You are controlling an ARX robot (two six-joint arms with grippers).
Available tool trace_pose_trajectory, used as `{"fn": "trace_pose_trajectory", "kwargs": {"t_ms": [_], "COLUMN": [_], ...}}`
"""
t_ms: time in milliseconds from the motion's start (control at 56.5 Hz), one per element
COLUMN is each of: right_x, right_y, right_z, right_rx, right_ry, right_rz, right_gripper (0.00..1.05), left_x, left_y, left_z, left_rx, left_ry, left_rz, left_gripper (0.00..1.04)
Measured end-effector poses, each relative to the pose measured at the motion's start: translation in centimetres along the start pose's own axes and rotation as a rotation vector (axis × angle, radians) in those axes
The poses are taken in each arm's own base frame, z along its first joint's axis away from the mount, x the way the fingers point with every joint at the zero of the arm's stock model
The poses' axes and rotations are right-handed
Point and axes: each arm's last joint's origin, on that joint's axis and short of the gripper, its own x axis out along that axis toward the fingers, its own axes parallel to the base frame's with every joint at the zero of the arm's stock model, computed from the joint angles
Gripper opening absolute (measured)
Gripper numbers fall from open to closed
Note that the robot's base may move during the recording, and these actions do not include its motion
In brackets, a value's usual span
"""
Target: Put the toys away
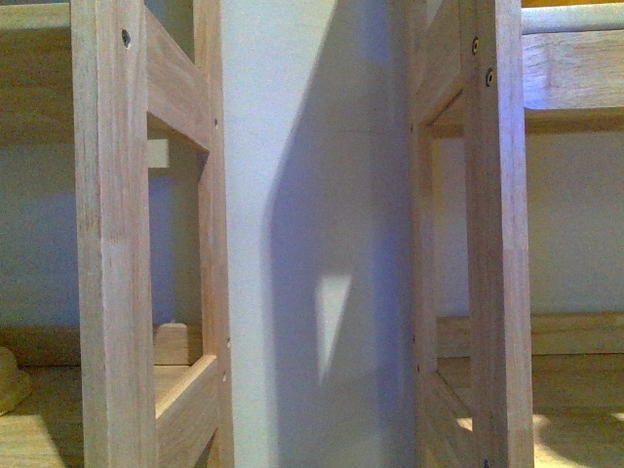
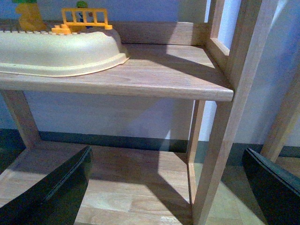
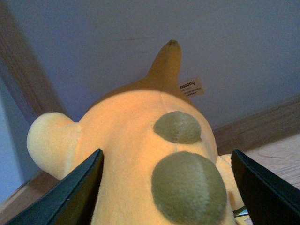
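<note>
In the right wrist view, the right gripper (image 3: 164, 187) has its dark fingers (image 3: 70, 197) spread wide at the lower corners; the fuzzy yellow-orange plush toy (image 3: 136, 140) fills the space between them, though whether they actually touch it I cannot tell. It has olive-green spots, a pointed tail and a white tag (image 3: 191, 87), with a blue wall behind. The left gripper (image 2: 168, 187) gapes open on nothing, beyond it a smooth wooden shelf (image 2: 154, 77) bearing a cream plastic tray (image 2: 61, 51) at upper left. The front view shows pale wooden posts (image 1: 112, 244).
</note>
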Motion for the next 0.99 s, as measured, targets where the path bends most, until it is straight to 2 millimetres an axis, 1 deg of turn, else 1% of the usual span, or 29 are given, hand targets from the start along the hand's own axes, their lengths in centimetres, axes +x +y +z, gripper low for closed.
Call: {"fn": "trace_pose_trajectory", "kwargs": {"t_ms": [53, 89, 266, 407, 531, 585, 691, 726, 744, 886, 921, 939, 992], "right_x": [0.0, -0.1, -0.6, -1.9, -3.7, -4.9, -7.0, -8.3, -8.6, -13.0, -14.5, -14.8, -16.7], "right_y": [0.1, 0.2, 1.3, 2.5, 3.4, 3.7, 3.8, 3.7, 3.6, 2.7, 2.1, 2.0, 1.2], "right_z": [0.1, 0.2, 0.9, 1.7, 2.5, 3.0, 3.3, 3.5, 3.5, 3.6, 3.4, 3.4, 3.1], "right_rx": [-0.019, -0.030, -0.132, -0.227, -0.305, -0.343, -0.400, -0.414, -0.414, -0.433, -0.437, -0.440, -0.438], "right_ry": [-0.010, -0.018, -0.098, -0.192, -0.287, -0.341, -0.415, -0.444, -0.448, -0.481, -0.475, -0.472, -0.455], "right_rz": [-0.010, -0.012, -0.026, -0.039, -0.071, -0.090, -0.135, -0.153, -0.157, -0.200, -0.218, -0.223, -0.240], "right_gripper": [0.97, 1.00, 0.98, 0.98, 0.98, 0.98, 0.98, 0.98, 0.98, 0.98, 0.98, 0.98, 0.98], "left_x": [0.0, 0.0, 0.0, 0.0, 0.0, 0.0, 0.0, 0.0, 0.0, 0.0, 0.0, 0.0, 0.0], "left_y": [0.0, 0.0, 0.0, 0.0, 0.0, 0.0, 0.0, 0.0, 0.0, 0.0, 0.0, 0.0, 0.0], "left_z": [0.0, 0.0, 0.0, 0.0, 0.0, 0.0, 0.0, 0.0, 0.0, 0.0, 0.0, 0.0, 0.0], "left_rx": [0.000, 0.000, 0.000, 0.000, 0.000, 0.000, 0.000, 0.000, 0.000, 0.000, 0.000, 0.000, 0.000], "left_ry": [0.000, 0.000, 0.000, 0.000, 0.000, 0.000, 0.000, 0.000, 0.000, 0.000, 0.000, 0.000, 0.000], "left_rz": [0.000, 0.000, 0.000, 0.000, 0.000, 0.000, 0.000, 0.000, 0.000, 0.000, 0.000, 0.000, 0.000], "left_gripper": [0.98, 0.98, 0.98, 0.98, 0.98, 0.98, 0.98, 0.98, 0.98, 0.98, 0.98, 0.98, 0.98]}}
